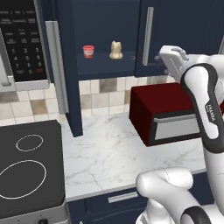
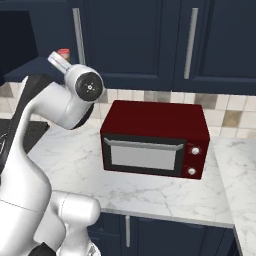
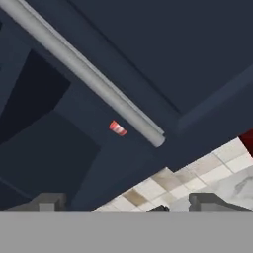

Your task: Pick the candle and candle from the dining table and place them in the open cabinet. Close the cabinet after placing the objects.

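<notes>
In the left base view the open cabinet (image 1: 109,39) fills the upper middle of the frame, and the cream candle (image 1: 115,50) stands on its shelf beside a small red cup (image 1: 89,51). The hand (image 3: 123,203) is raised at the upper right, well to the right of the candle, near a closed door's handle (image 3: 84,71). Its fingers (image 3: 212,201) are spread wide and hold nothing. The arm (image 1: 203,100) rises over the red microwave (image 1: 166,113) on the bench (image 1: 113,157).

Both base views look forward and down over the marble surface (image 1: 113,153) from behind the arm, left and right, sharing the red microwave (image 1: 168,111) and navy cabinet (image 1: 100,26). The hand view sits close under a cabinet handle (image 3: 89,79), tilted.
</notes>
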